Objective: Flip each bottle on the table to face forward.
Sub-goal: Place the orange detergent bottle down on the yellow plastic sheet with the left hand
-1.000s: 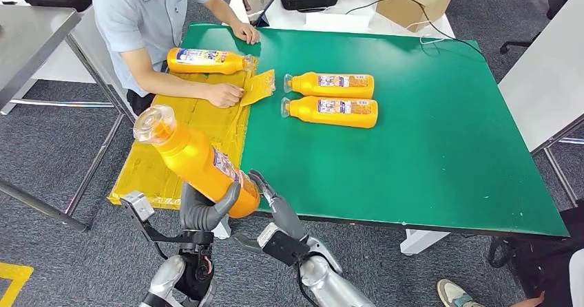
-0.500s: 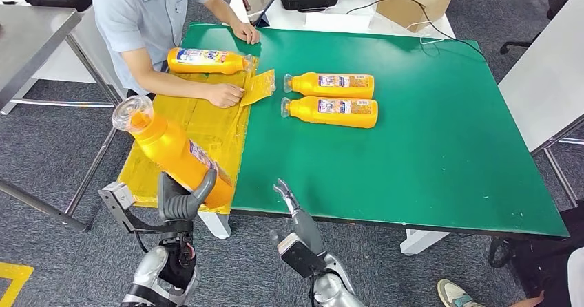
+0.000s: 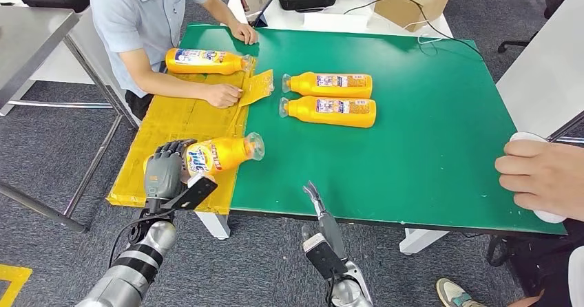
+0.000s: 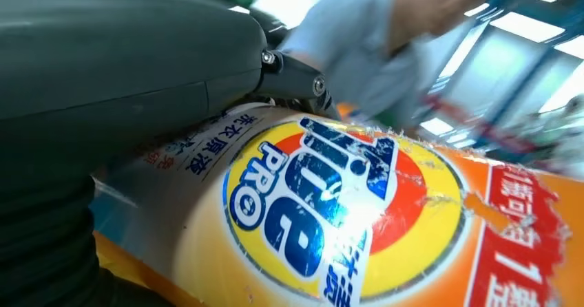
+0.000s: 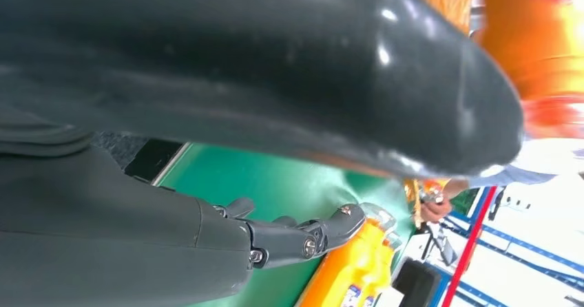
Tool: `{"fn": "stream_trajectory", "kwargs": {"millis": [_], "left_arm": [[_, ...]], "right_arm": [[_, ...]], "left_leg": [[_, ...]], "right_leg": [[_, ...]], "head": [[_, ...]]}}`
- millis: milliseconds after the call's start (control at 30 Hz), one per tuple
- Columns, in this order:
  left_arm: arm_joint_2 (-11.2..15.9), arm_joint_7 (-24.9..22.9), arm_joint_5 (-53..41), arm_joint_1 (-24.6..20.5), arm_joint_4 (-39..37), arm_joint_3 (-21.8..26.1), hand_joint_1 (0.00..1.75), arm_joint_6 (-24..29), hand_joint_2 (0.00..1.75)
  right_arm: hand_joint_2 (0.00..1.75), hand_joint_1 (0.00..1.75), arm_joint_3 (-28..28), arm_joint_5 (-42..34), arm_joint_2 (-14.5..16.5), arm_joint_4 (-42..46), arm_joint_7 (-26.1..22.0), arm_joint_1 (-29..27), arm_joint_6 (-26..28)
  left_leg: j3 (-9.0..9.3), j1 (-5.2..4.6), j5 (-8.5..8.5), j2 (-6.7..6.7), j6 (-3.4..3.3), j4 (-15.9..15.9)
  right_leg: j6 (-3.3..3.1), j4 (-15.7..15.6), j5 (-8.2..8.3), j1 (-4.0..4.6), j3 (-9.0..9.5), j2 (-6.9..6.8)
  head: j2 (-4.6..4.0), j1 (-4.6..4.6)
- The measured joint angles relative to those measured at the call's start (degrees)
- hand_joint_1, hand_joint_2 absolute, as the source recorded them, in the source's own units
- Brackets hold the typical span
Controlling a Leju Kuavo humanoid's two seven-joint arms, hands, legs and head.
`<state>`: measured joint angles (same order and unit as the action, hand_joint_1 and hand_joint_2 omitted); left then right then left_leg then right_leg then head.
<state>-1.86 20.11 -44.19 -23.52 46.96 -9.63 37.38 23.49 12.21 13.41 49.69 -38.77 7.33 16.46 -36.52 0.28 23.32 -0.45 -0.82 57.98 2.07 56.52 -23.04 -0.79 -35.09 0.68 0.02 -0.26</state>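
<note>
bottle [image 3: 222, 154] was label-up in the air above the table's [image 3: 413, 149] near-left edge, gripped by the left hand [image 3: 165, 169]; right hand [image 3: 318, 207] empty, fingers apart. released carelessly, it could fall.

Head view: even, bright overhead light; the green bench [image 3: 427, 135] shows soft shadows and no glare, sharp throughout. Left wrist view: ceiling panels beyond the fingers [image 4: 293, 80] burn white, the background is blurred, the near label is crisp. Right wrist view: the close thumb is defocused, with overexposed highlights beyond the fingers [image 5: 303, 238].

arms: silver | left hand [image 3: 165, 171]: grey, dark fingers | black cables
</note>
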Motion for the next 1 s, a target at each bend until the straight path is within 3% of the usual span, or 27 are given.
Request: {"fn": "stream_trajectory", "kwargs": {"millis": [200,467,500,600,633,800,1000], "left_arm": [[2.80,-6.49,-5.65,-6.53,-13.27,-0.19,1.75,-2.43,1.75],[4.27,-9.05,-8.96,-10.91,-20.83,-1.54,1.71,-5.68,1.75],[4.33,-9.08,-8.97,-11.18,-21.27,-1.65,1.46,-5.75,1.75],[4.45,-9.72,-9.12,-11.92,-22.42,-1.92,0.24,-6.95,1.75],[4.48,-10.07,-9.14,-12.17,-22.75,-1.96,0.06,-7.74,1.75],[4.83,-9.66,-7.96,-13.02,-23.88,-1.85,0.00,-11.99,1.75],[4.97,-1.13,-2.44,-13.09,-23.37,-0.33,0.00,-19.33,1.75]], "right_arm": [[0.00,0.00,0.02,0.37,0.87,1.28,0.06,-0.55,-2.17],[0.00,0.00,0.38,-0.08,1.51,1.32,0.07,-0.61,-3.36],[0.00,0.00,0.40,-0.09,1.52,1.32,0.07,-0.61,-3.39],[0.00,0.00,0.40,-0.29,1.53,1.32,0.07,-0.62,-3.44],[0.00,0.00,0.40,-0.45,1.56,1.32,0.07,-0.61,-3.48],[0.00,0.00,0.35,-1.47,1.89,1.18,-0.01,-0.60,-3.47],[0.00,0.00,0.17,-2.30,2.11,0.31,-0.21,-0.57,-2.55]], "left_leg": [[-0.01,0.02,0.00,-0.05,0.00,0.00],[0.06,0.01,0.01,-0.09,0.00,-0.01],[0.08,0.01,0.01,-0.09,0.01,-0.01],[0.20,0.01,0.00,-0.09,0.01,-0.01],[0.24,0.01,0.00,-0.09,0.01,-0.01],[0.44,0.01,0.02,-0.09,0.04,-0.04],[0.54,0.02,-0.02,-0.29,0.01,-0.04]], "right_leg": [[0.00,0.00,-0.02,0.00,0.01,-0.02],[0.00,-0.01,-0.02,-0.02,0.12,-0.04],[0.00,-0.01,-0.02,-0.01,0.14,-0.04],[-0.01,-0.01,-0.01,0.00,0.25,-0.04],[-0.01,0.00,-0.01,0.01,0.30,-0.04],[-0.02,0.01,-0.02,0.04,0.48,-0.04],[0.00,0.01,-0.08,0.00,0.63,-0.17]], "head": [[0.00,-0.02],[0.00,0.00],[0.00,-0.01],[0.00,-0.01],[0.00,-0.01],[0.00,-0.02],[0.00,-0.02]]}}
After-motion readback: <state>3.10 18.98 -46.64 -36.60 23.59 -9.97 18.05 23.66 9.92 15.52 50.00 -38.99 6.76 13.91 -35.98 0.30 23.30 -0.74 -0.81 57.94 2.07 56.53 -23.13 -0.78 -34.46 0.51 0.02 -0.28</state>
